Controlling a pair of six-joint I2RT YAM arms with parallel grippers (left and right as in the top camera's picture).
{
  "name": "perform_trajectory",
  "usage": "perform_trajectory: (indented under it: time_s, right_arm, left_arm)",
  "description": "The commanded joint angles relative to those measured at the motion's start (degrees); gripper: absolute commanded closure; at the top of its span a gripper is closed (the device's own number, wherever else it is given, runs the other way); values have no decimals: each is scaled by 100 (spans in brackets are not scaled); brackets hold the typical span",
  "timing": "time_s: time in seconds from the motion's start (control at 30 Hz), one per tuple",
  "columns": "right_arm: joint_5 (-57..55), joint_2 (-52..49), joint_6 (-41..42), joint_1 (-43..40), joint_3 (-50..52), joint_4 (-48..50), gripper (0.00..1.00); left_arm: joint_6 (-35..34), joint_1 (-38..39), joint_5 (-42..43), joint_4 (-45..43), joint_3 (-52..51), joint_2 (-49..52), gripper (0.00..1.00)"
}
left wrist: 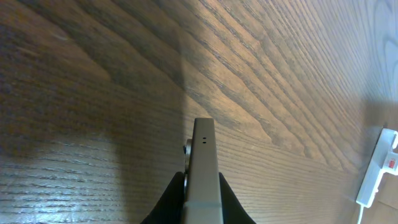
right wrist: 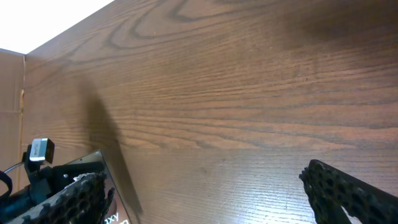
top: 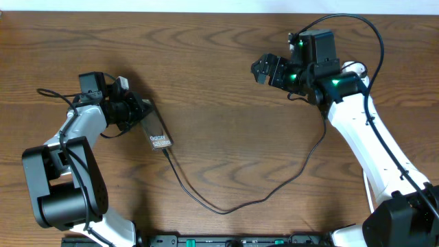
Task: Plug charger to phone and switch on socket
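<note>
Overhead: left gripper (top: 140,113) pinches phone (top: 158,137) edgewise; right gripper (top: 263,71) spread, empty.
Phone likely rigid, slick; charger (top: 226,209) limp, best taken near its tip.

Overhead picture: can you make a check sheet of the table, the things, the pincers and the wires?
Surface: brown wooden table.
Job's things: phone held at one end; socket in view from the left wrist and partly overhead.
Clutter: nothing seen.
Grippers: left pincer shut on phone; right pincer open, empty.
Cables: charger trails from phone's free end towards the right arm; seating unclear.
Surroundings: dark rail along the table's near edge.
</note>
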State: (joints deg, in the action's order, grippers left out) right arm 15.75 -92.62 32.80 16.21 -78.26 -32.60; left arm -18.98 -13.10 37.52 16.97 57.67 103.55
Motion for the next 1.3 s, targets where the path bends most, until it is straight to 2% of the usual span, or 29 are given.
perform_trajectory:
  time_s: [0.0, 1.27]
  right_arm:
    - [-81, 46, -74, 39, -48, -24, 1]
    - [-214, 46, -74, 42, -42, -278, 1]
  left_arm:
    - [120, -4, 13, 37, 50, 105, 93]
    - [118, 109, -118, 37, 50, 365, 93]
